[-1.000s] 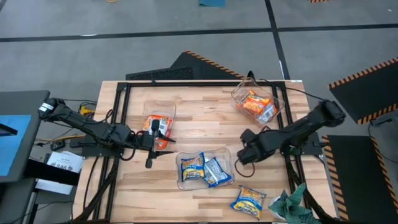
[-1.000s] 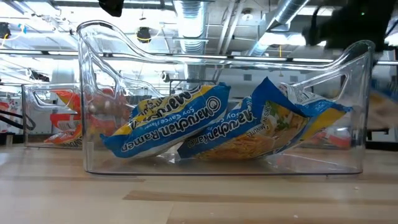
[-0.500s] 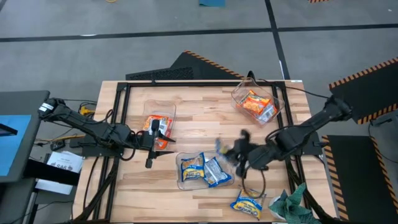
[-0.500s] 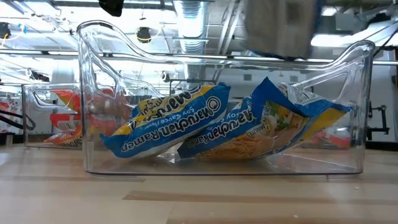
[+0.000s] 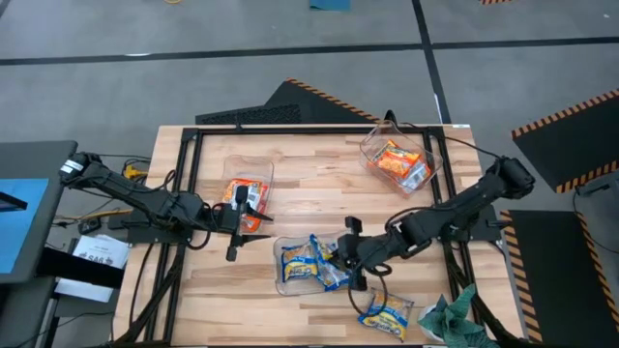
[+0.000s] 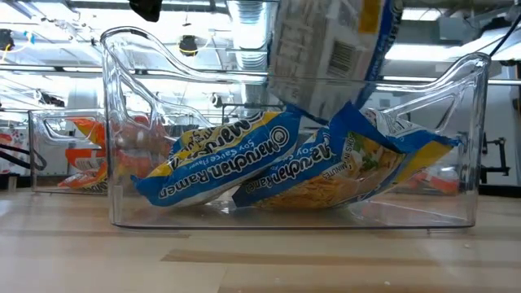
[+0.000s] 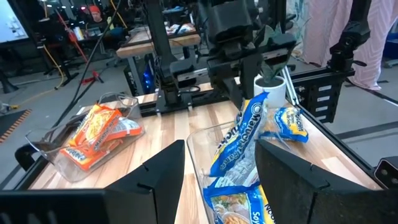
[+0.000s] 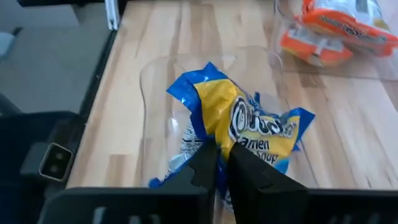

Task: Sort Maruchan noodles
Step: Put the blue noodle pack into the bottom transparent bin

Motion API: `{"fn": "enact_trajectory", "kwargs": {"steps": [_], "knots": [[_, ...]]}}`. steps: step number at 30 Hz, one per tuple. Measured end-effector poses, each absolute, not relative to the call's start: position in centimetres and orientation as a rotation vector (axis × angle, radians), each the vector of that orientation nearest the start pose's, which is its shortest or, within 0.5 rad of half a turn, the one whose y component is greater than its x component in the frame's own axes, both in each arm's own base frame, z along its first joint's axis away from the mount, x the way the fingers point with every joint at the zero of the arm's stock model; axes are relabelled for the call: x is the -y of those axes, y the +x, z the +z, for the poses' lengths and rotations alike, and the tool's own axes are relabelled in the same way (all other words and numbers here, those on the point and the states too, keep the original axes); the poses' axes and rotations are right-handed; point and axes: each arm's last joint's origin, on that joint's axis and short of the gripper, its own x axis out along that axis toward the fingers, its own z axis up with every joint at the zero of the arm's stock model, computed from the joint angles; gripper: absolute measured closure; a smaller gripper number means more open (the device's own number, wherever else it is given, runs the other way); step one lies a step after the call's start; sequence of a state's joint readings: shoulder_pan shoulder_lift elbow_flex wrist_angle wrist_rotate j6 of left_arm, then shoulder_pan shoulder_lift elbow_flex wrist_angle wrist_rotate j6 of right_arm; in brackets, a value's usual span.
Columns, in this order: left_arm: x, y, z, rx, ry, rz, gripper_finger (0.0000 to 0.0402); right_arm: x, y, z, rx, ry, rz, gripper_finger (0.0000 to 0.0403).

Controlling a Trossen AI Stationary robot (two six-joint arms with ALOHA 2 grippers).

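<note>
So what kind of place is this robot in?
Probably a robot lab or workshop. The wooden table stands on a grey floor with striped hazard mats, bare pipes and ducts run overhead, and more benches and camera stands fill the room behind.

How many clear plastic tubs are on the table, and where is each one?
3. One tub is on the left, by the left gripper. One is at the far right corner. One is at the near middle, where the right gripper holds a blue-and-yellow packet over it.
</note>
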State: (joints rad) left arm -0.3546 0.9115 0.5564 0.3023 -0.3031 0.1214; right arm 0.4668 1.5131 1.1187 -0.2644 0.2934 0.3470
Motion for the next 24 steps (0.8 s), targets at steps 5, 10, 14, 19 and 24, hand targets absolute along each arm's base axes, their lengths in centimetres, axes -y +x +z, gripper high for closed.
{"fn": "enact_trajectory", "kwargs": {"steps": [5, 10, 14, 19, 24], "knots": [[6.28, 19.44, 27.81, -0.047, 0.144, -0.055, 0.0216, -14.05, 29.94, 27.2, -0.611, 0.097, 0.064, 0.0342], [6.28, 19.44, 27.81, -0.047, 0.145, -0.055, 0.0216, -13.97, 29.91, 27.15, -0.616, 0.092, 0.056, 0.034], [6.28, 19.44, 27.81, -0.048, 0.146, -0.055, 0.0216, -13.84, 29.83, 27.21, -0.615, 0.082, 0.037, 0.0339], [6.28, 19.44, 27.81, -0.048, 0.148, -0.055, 0.0216, -13.67, 29.56, 27.78, -0.599, 0.088, 0.037, 0.0339], [6.28, 19.44, 27.78, -0.05, 0.149, -0.055, 0.0216, -13.64, 29.49, 27.71, -0.609, 0.085, 0.036, 0.0339]]}}
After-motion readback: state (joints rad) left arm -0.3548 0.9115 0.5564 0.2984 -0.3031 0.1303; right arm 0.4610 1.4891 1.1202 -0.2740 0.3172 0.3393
